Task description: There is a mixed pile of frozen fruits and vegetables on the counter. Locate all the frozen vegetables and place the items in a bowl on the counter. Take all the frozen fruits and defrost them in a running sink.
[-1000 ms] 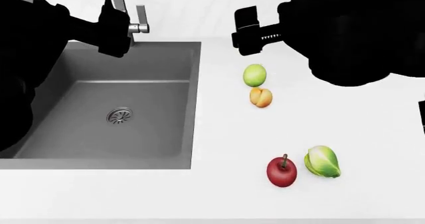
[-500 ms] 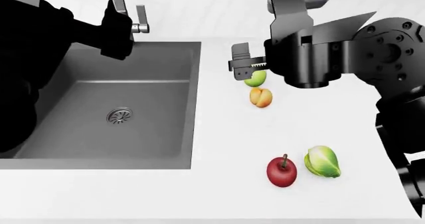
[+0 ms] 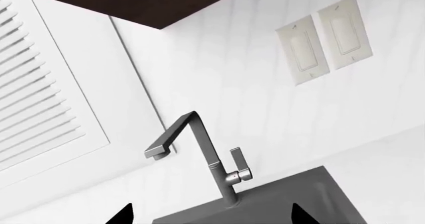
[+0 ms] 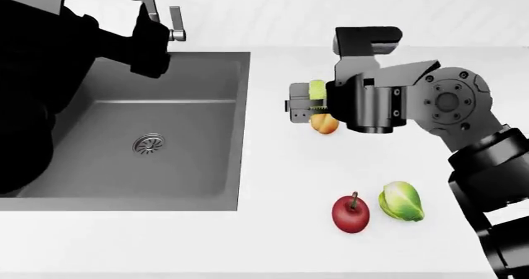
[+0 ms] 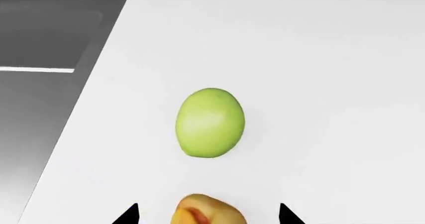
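Since half a second ago the right arm has dropped lower and nearer over the counter (image 4: 273,242), so its gripper (image 4: 303,106) now hangs right above the smooth green ball (image 4: 318,89) and the orange ball (image 4: 324,124); nothing on the counter has shifted.

From the head camera, the green ball is partly hidden behind that gripper's fingers, and the orange ball peeks out just below the gripper body. The red cherry (image 4: 350,212) and the leafy sprout (image 4: 402,201) lie side by side well nearer the robot than the gripper. The sink (image 4: 124,161) lies beyond the gripper's fingertips. The left gripper (image 4: 150,43) is a dark shape by the faucet (image 4: 157,9) at the sink's back edge; whether it is open or closed cannot be told.

From the left wrist camera, the faucet (image 3: 206,154) stands straight ahead, with two wall switches (image 3: 325,40) on the wall behind it. Only two dark fingertip points show, apart.

From the right wrist camera, the fingertips (image 5: 129,215) stand spread apart, holding nothing. The green ball (image 5: 210,123) rests on the counter (image 5: 332,84) ahead of them, and the orange ball (image 5: 206,210) sits between the two tips.
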Tool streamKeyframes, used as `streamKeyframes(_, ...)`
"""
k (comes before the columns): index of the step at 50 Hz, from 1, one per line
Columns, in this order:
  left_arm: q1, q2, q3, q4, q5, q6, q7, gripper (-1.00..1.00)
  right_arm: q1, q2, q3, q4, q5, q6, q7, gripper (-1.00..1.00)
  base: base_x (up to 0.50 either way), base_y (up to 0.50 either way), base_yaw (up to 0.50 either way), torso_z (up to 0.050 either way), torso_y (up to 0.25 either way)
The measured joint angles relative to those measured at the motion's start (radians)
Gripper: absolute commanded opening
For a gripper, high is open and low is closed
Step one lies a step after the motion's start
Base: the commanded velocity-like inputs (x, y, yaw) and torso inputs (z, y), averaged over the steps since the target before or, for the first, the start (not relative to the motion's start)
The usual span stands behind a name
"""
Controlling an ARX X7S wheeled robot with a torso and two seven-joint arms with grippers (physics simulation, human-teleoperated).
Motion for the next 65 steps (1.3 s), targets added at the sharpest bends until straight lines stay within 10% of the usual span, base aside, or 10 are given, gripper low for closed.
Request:
streamKeyframes(31, 0.009, -0.013, 0.024, 0.005, 0.011, 0.025, 0.011, 1.0, -0.088, -0.02, -0.069, 0.068, -0.11, -0.062, -0.144, 1.0, 0.0, 0.0, 0.0, 0.0, 0.0)
streamKeyframes(32, 0.01, -0.013, 0.025, 0.005, 0.011, 0.026, 0.011, 1.0, -0.089, -0.02, -0.071, 0.066, -0.113, -0.064, -0.148, -1.0, 0.0, 0.0, 0.0, 0.0, 0.0)
streamKeyframes(65, 0.024, -0.001, 0.026, 0.0, -0.052, 0.067, 0.004, 1.0, 0.028, 0.149, -0.015, -0.258, -0.075, -0.05, 0.016, -1.0, 0.0, 0.0, 0.0, 0.0, 0.0)
